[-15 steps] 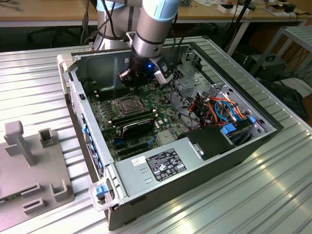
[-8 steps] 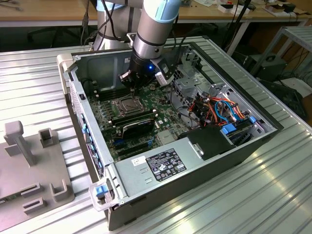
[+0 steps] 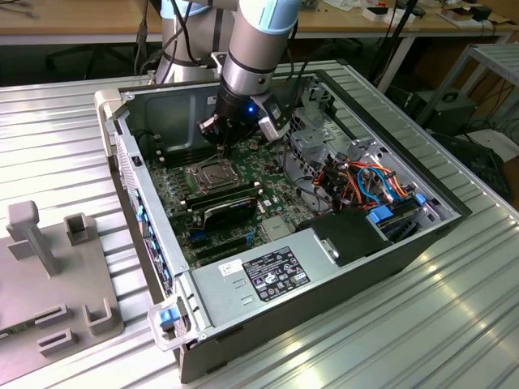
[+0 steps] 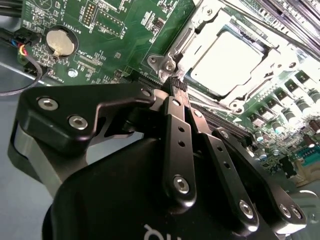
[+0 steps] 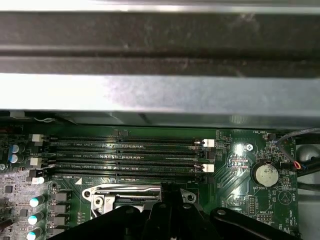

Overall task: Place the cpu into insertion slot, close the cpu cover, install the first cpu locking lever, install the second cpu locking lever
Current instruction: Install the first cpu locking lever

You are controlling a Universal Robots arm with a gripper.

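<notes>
Gripper (image 4: 176,86) hovering at insertion slot (image 4: 159,61) corner, fingers pressing together, holding nothing visible; cpu (image 4: 227,57) sitting in slot, just beyond fingertips.

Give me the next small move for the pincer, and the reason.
Probably ease the pincer down toward the socket's edge. The cpu already lies framed by the lowered cpu cover, and the shut pincer hangs just beside that frame.

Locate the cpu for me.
In the second wrist view the cpu lies flat inside the cpu cover frame on the motherboard, just beyond the claw. It sits toward the exterior view's left of the case.
</notes>
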